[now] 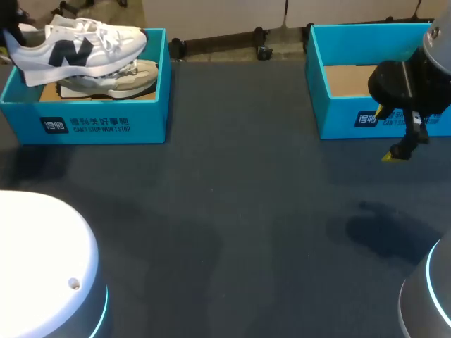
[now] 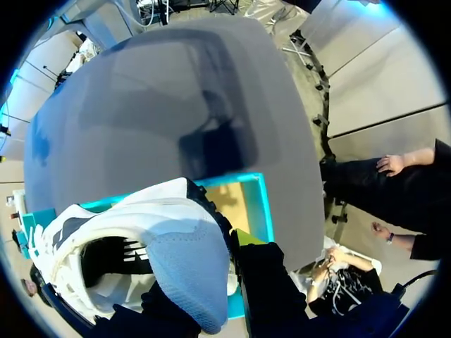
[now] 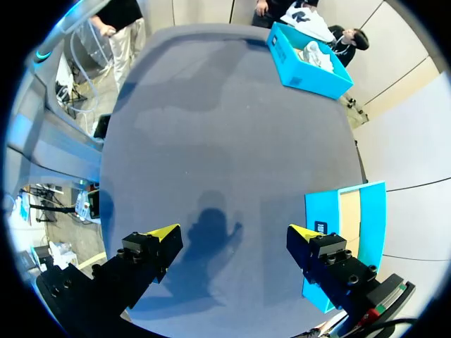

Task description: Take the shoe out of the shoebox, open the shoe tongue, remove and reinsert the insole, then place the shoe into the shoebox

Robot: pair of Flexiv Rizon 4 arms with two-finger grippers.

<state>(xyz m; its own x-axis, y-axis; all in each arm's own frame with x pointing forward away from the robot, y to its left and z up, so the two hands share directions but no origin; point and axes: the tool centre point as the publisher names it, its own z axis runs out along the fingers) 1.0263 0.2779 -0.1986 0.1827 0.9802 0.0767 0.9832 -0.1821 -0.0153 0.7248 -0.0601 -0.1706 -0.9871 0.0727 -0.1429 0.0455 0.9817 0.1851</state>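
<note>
counter (image 1: 232,211): dark and matte, carrying a shoebox at each far corner; the right arm's shadow (image 1: 387,229) lies on it near the right side.
left shoebox (image 1: 99,123): teal and open-topped at the far left, with its long side running across the counter.
right shoebox (image 1: 338,116): teal, at the far right, with a bare cardboard floor showing inside.
white shoe (image 1: 84,46): held above the left shoebox, clear of its rim. The long axis runs left to right along the box's length, with the toe toward the counter's middle, the heel toward the left arm and the sole facing down.
second shoe (image 1: 127,81): beige, lying inside the left shoebox under the white shoe, toe the same way.
left jaws: clenched on the white shoe (image 2: 141,225) at its heel, a black finger on either side.
right jaws: released, hanging over the counter just in front of the right shoebox (image 3: 373,211); the yellow fingertips (image 3: 165,236) stand well apart with only counter between them.
head and right wrist views: the side profile of the white shoe and the second shoe beneath it.
left wrist view only: the grey-blue heel patch, the shoe's dark opening with its laces, and the box's rim (image 2: 257,204) below.
right wrist view only: the full gap between the right fingers, and the left shoebox (image 3: 303,74) far across the counter.
</note>
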